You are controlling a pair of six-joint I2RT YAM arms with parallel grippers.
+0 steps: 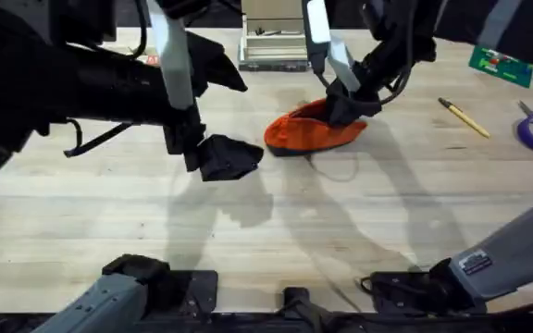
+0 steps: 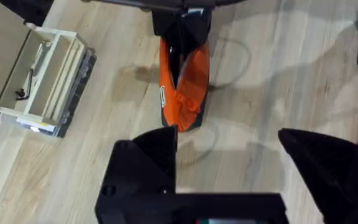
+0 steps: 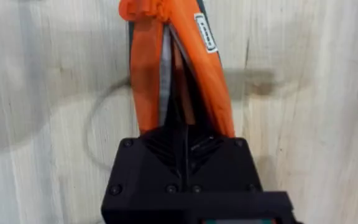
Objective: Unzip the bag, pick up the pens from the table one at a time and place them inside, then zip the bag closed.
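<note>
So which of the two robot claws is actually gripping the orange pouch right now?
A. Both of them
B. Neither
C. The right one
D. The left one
C: the right gripper is closed on one end of the bag, while the left gripper hangs open beside it, not touching.

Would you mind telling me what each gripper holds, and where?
The right gripper pinches the orange pouch at one end of its open zipper; the left gripper holds nothing.

A pale wooden organiser box [image 1: 273, 46] stands before a dark backdrop, shadows soft.
</note>
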